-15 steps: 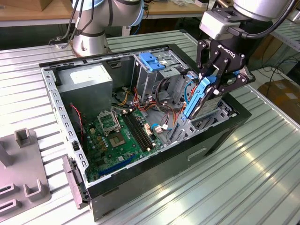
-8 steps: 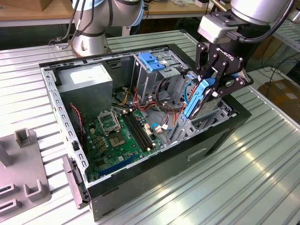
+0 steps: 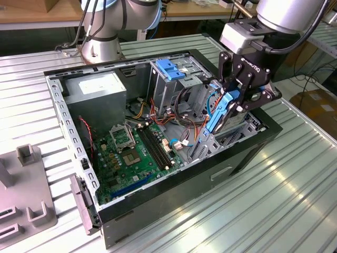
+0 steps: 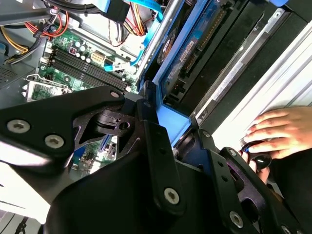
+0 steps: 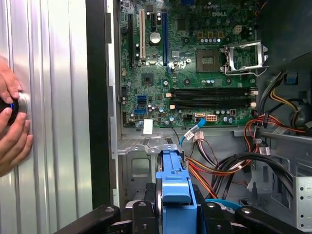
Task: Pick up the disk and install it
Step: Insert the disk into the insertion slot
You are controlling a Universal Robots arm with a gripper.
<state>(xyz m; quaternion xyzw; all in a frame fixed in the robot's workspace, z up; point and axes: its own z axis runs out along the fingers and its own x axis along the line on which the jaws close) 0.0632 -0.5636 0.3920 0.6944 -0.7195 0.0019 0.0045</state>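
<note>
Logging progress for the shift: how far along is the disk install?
Pickup looks done: the claw is shut on the disk, holding it on edge over the open computer case. Left: the disk is not yet seated inside.

- Disk point(image 3: 217, 115): smooth bright blue plastic rail, slightly glossy.
- Gripper point(image 3: 235, 101): matt black links, shiny metal screw heads.
- Table point(image 3: 274, 200): ribbed bare metal, satin sheen.
- Case point(image 3: 66, 118): dull grey sheet metal inside, black outer wall.
- Motherboard point(image 3: 113, 168): glossy green board.

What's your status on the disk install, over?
Gripper shut on the disk, held on edge above the open case. Cables bunched close by. Person's hand on the table beside the case.
</note>
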